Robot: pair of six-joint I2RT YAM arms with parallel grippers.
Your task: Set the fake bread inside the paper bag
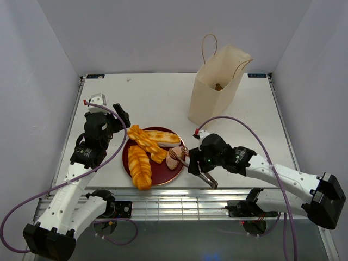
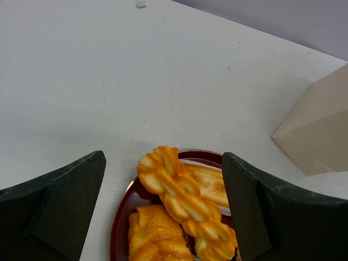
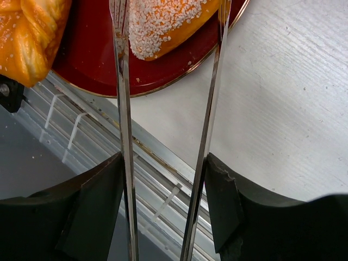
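A dark red plate [image 1: 128,157] holds the fake bread: a braided loaf [image 1: 147,142], a second golden loaf [image 1: 140,168], a pale long roll [image 1: 165,137] and a pinkish-brown sugared piece [image 1: 175,159]. The paper bag [image 1: 217,92] stands upright behind the plate, with a brown piece [image 1: 218,86] inside. My left gripper [image 1: 120,120] is open and empty over the plate's far-left edge, with the braided loaf [image 2: 182,190] on the plate below. My right gripper [image 1: 198,165] holds metal tongs [image 3: 124,109]. The two tong arms straddle the sugared piece [image 3: 163,22].
The plate [image 3: 98,73] sits close to the table's near edge, where a slotted metal rail [image 3: 81,128] runs. The bag [image 2: 318,128] is to the right of the left gripper [image 2: 163,179]. White walls enclose the table on three sides.
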